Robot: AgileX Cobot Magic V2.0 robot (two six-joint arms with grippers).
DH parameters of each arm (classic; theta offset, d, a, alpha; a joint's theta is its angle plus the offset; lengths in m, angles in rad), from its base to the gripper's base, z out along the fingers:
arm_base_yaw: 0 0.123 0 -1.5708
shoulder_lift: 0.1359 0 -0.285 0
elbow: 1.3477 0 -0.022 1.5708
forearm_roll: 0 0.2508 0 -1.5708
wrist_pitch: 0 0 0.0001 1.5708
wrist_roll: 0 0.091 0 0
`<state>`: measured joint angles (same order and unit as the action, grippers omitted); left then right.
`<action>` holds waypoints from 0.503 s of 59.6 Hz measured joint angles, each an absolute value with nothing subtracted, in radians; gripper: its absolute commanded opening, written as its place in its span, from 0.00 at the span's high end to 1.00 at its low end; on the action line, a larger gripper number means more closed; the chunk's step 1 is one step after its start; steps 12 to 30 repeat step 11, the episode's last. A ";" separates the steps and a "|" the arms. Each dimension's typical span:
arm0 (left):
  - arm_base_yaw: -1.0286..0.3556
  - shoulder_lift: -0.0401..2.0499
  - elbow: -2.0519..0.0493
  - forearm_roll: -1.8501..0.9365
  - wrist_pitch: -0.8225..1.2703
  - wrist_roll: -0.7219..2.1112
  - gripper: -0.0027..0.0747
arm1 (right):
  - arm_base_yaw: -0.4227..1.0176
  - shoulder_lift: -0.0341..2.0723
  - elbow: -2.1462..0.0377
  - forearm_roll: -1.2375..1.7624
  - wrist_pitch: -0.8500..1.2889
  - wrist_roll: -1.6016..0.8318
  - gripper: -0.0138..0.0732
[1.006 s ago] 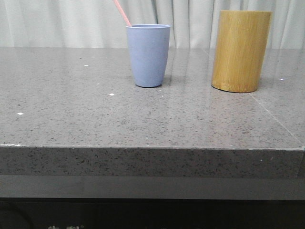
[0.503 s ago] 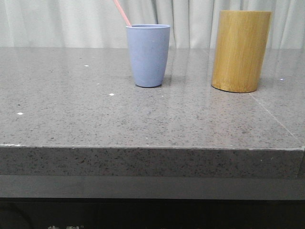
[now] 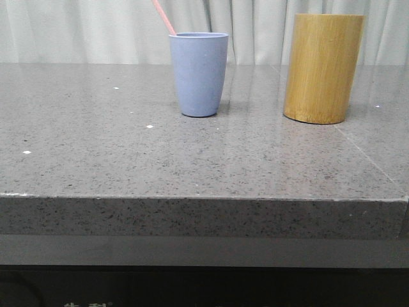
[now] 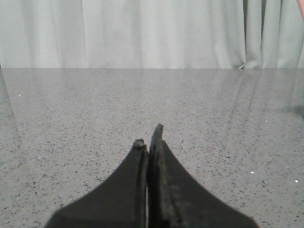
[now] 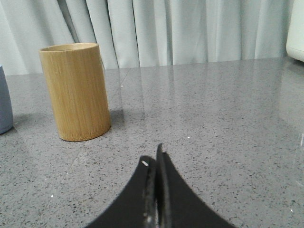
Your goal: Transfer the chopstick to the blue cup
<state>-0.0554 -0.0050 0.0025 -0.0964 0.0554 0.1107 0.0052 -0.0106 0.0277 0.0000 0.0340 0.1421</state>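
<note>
The pale blue cup stands upright on the grey stone table, and a pink chopstick leans out of it toward the upper left. Only a short length of the stick shows above the rim. Neither gripper appears in the front view. In the left wrist view my left gripper is shut with nothing between its fingers, low over bare tabletop. My right gripper is also shut and holds nothing; the blue cup's edge shows at the far side of that view.
A taller yellow-brown bamboo cylinder stands right of the blue cup, also seen as the bamboo cylinder ahead of my right gripper. A pale curtain hangs behind the table. The table's front edge runs across the front view.
</note>
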 measured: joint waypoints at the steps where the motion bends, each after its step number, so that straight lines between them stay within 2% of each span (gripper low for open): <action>1: -0.055 -0.005 0.002 -0.096 0.055 0.111 0.99 | 0.005 -0.011 0.028 0.000 0.034 0.142 0.92; 30: -0.055 -0.005 0.002 -0.096 0.055 0.111 0.99 | 0.005 -0.011 0.028 0.000 0.034 0.142 0.92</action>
